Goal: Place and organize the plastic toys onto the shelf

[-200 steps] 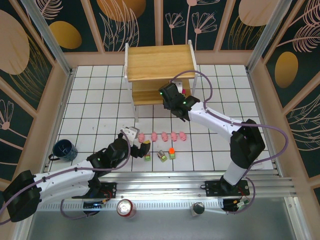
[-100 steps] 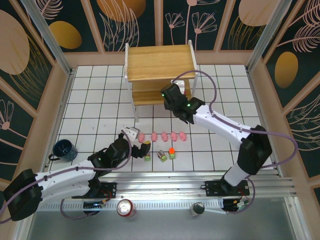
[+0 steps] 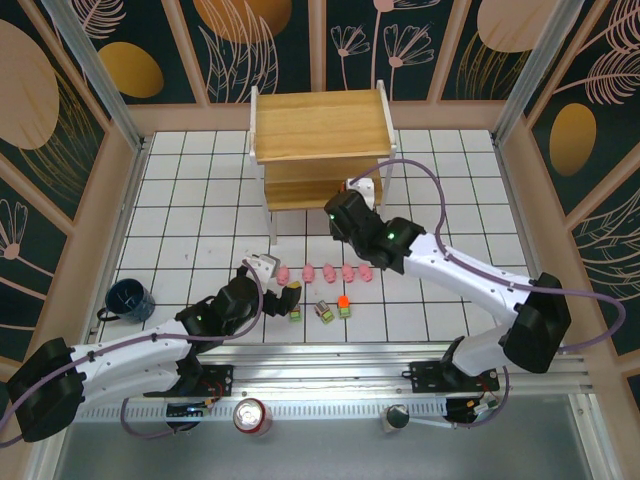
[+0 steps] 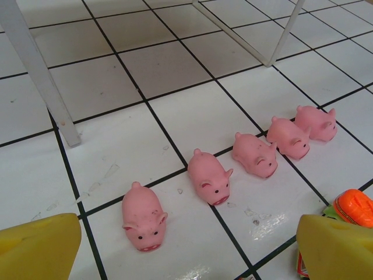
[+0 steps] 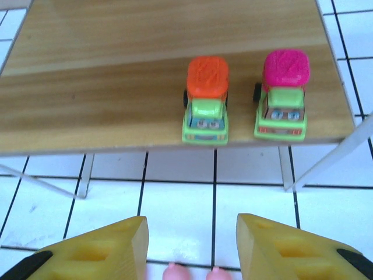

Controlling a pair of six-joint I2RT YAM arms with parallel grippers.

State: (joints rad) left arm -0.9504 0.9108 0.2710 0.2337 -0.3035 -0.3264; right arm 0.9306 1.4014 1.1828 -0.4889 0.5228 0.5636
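Several pink pigs [image 4: 208,175] lie in a row on the white tiled floor, also seen from above [image 3: 328,272]. My left gripper [image 4: 186,251] hovers just in front of the row's left end, open, nothing between its yellow fingers [image 4: 38,248]. Three blocky green-based toys [image 3: 324,312] sit just in front of the pigs, to its right. On the shelf's [image 3: 320,130] lower board [image 5: 116,111], an orange-topped toy [image 5: 206,99] and a magenta-topped toy [image 5: 284,93] stand side by side at the front edge. My right gripper [image 5: 192,224] is open and empty, above the floor between the pigs and the shelf.
A dark blue mug [image 3: 130,298] stands at the left of the floor and a red can [image 3: 252,417] rests on the rail by the arm bases. A white shelf leg [image 4: 41,76] rises just beyond the leftmost pig. Patterned walls enclose the floor.
The right arm has drawn back from the shelf's lower board toward the pig row, its gripper empty. The left arm has stayed where it was.
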